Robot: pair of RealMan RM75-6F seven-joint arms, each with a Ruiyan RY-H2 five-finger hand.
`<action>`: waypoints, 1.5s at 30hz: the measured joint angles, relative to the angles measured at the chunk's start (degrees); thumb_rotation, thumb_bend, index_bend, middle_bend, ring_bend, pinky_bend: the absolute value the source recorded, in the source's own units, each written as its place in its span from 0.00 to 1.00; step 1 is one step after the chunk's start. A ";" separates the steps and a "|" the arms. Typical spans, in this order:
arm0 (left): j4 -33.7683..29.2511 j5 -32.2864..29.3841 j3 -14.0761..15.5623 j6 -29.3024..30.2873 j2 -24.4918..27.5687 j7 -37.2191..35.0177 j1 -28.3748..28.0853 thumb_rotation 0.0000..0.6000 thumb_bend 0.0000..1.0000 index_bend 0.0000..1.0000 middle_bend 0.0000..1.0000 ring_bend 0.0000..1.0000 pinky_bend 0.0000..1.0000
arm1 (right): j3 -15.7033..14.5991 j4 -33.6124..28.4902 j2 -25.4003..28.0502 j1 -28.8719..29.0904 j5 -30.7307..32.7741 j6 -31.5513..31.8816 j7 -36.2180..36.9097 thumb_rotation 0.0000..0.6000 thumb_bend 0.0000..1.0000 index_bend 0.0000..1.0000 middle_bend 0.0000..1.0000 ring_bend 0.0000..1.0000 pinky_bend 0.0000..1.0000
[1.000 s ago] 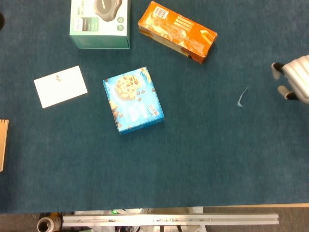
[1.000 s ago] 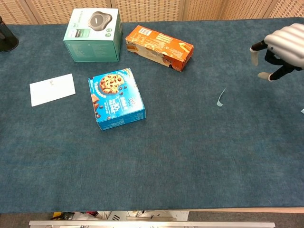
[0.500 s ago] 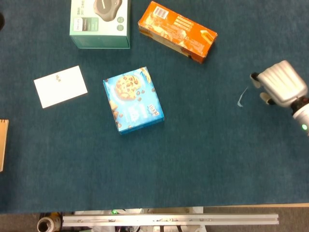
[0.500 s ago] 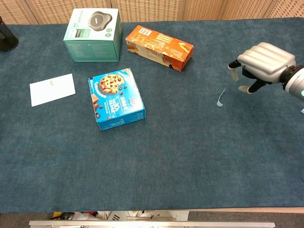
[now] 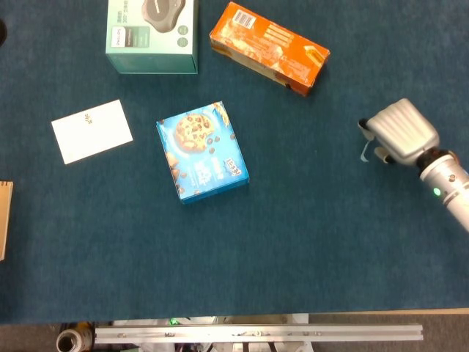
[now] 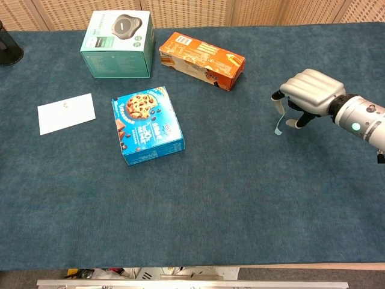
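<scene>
My right hand [image 5: 399,132] [image 6: 310,90] hovers over the blue cloth at the right, silver back up and fingers hanging down, apart, with nothing in them. A small pale strip [image 5: 364,152] [image 6: 278,125] lies on the cloth right at its fingertips; whether they touch it I cannot tell. The left hand shows in neither view.
A blue cookie box [image 5: 203,152] [image 6: 147,125] lies mid-table. An orange box [image 5: 270,48] [image 6: 201,60] and a green box [image 5: 152,35] [image 6: 117,43] stand at the back. A white card [image 5: 92,131] [image 6: 66,113] lies left, a brown pad [image 5: 4,220] at the left edge.
My right hand has come in from the right edge, moving left and lower, until its fingertips reach the pale strip. The boxes and card have not moved.
</scene>
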 measured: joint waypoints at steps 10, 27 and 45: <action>0.24 -0.41 -0.18 -0.03 0.02 -0.21 0.13 1.00 0.36 0.13 0.31 0.29 0.22 | -0.86 3.51 -2.92 0.95 0.43 -0.85 1.09 1.00 0.21 0.56 1.00 1.00 1.00; 0.63 -0.79 -0.34 -0.35 -0.23 -0.38 0.16 1.00 0.36 0.13 0.31 0.29 0.22 | -1.51 5.54 -4.14 2.22 2.27 -3.22 0.33 1.00 0.33 0.56 1.00 1.00 1.00; 0.54 -0.51 -0.30 0.23 0.13 -0.55 0.55 1.00 0.36 0.13 0.31 0.29 0.22 | -1.51 5.30 -4.36 2.38 3.72 -3.12 0.39 1.00 0.38 0.56 1.00 1.00 1.00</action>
